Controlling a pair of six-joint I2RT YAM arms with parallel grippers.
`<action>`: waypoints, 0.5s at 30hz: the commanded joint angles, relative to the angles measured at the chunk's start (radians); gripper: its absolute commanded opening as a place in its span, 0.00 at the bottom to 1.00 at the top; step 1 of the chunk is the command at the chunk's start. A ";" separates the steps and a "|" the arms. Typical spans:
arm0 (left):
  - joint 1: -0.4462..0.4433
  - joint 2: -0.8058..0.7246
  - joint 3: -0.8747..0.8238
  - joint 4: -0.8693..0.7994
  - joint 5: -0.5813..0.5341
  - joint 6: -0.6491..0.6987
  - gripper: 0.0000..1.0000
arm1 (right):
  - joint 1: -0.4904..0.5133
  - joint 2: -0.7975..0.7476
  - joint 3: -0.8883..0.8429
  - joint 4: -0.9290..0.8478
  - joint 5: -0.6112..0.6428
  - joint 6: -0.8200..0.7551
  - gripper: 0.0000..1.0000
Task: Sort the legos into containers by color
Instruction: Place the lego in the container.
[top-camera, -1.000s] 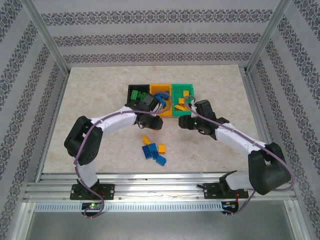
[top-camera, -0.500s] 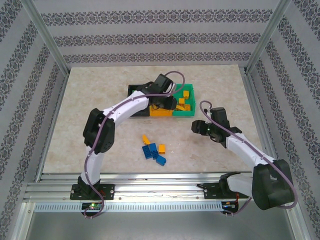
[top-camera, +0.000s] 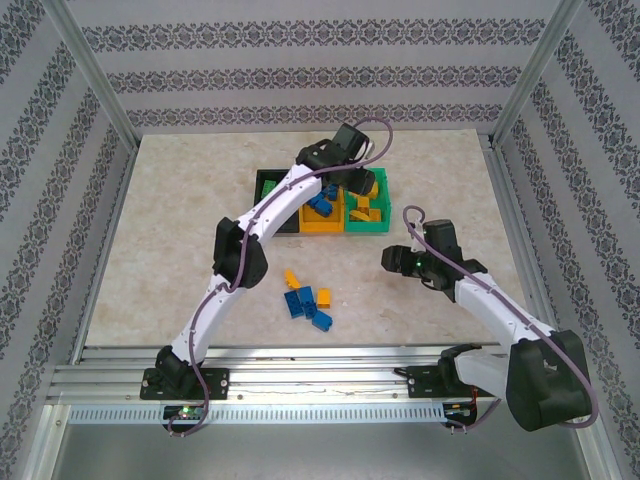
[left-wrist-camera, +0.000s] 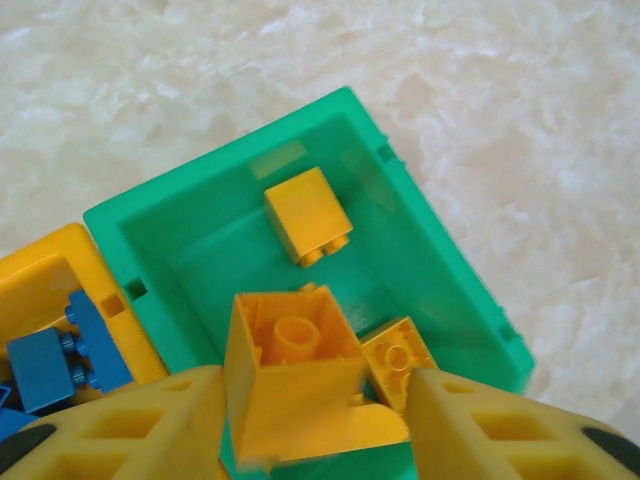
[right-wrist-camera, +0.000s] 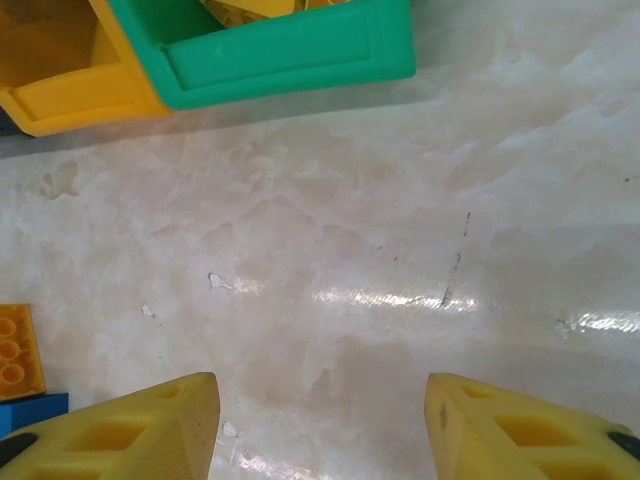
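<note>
Yellow-orange studded plastic brick (left-wrist-camera: 295, 370) is sitting between left gripper (left-wrist-camera: 312, 400) fingers over green plastic bin (left-wrist-camera: 430, 260); gripped or loose, cannot tell. Right gripper (right-wrist-camera: 320, 395) fingers are hanging open, empty. About 5 loose blue and orange bricks (top-camera: 298, 302) are waiting on marble surface (top-camera: 180, 220).

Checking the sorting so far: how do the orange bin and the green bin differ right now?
The orange bin holds blue bricks; the green bin holds yellow-orange bricks. The left pincer hangs over the green bin, not the orange one. Both are open-topped, equal in size, side by side.
</note>
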 joint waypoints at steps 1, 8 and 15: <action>0.002 -0.016 0.009 -0.077 -0.036 0.021 0.54 | -0.002 -0.014 -0.034 0.004 -0.046 0.034 0.57; 0.002 -0.135 -0.187 -0.042 -0.029 0.009 0.55 | 0.077 0.082 -0.027 0.031 -0.044 0.045 0.56; 0.004 -0.437 -0.722 0.273 -0.031 -0.046 0.54 | 0.200 0.154 0.031 0.022 -0.019 0.038 0.56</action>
